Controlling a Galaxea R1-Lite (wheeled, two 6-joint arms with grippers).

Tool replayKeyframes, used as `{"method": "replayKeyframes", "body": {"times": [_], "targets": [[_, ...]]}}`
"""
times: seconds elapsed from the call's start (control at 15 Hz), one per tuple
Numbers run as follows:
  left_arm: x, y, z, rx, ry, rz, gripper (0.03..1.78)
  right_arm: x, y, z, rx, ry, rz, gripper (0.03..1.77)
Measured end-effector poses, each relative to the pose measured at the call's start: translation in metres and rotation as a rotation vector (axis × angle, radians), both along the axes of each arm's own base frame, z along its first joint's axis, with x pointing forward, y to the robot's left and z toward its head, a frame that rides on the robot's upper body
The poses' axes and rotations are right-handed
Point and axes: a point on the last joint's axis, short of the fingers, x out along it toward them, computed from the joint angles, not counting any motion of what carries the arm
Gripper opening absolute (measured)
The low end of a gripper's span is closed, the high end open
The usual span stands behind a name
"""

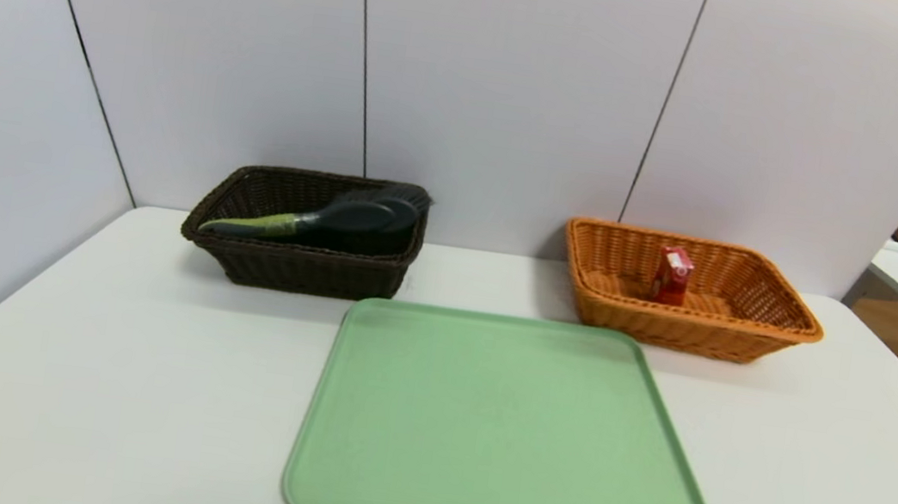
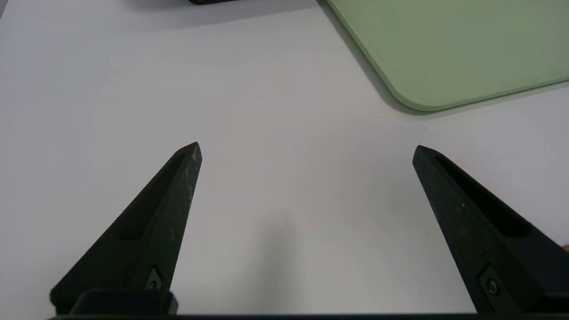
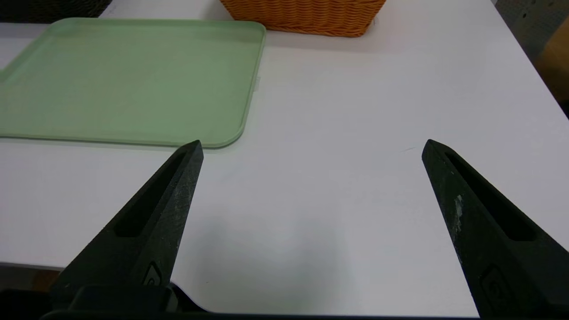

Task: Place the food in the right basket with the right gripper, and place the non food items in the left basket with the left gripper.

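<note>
The light, crushable red carton (image 1: 672,274) wants a hold across its flat sides; both grippers' fingers (image 2: 178,200) (image 3: 173,200) are spread, empty.

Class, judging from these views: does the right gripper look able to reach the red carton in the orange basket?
Probably yes: the right gripper is open over bare table, and the red carton stands uncovered in the orange basket.

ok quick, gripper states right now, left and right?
Left gripper: open, holding nothing, over bare white table.
Right gripper: open, holding nothing, over the table beside the green tray.
</note>
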Motion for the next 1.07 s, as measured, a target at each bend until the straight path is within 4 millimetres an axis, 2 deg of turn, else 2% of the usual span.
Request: {"method": "replayKeyframes", "body": {"times": [0.27, 0.47, 0.67, 0.87, 1.07], "targets": [[-0.006, 0.0, -0.008, 0.002, -0.037, 0.001, 1.69, -0.01, 0.0, -0.009, -0.014, -0.04, 0.039, 1.7], [-0.009, 0.0, -0.018, 0.004, -0.052, -0.002, 1.69, -0.022, 0.001, -0.024, -0.042, -0.056, 0.097, 1.7], [-0.011, 0.0, -0.025, 0.011, -0.104, 0.007, 1.69, -0.026, 0.001, -0.032, -0.042, -0.083, 0.102, 1.7], [-0.011, 0.002, -0.03, 0.024, -0.16, 0.084, 1.69, -0.023, 0.001, -0.034, -0.04, -0.127, 0.095, 1.7], [-0.011, 0.004, -0.037, 0.032, -0.167, 0.166, 1.69, -0.005, 0.0, -0.043, -0.054, -0.204, 0.053, 1.7]]}}
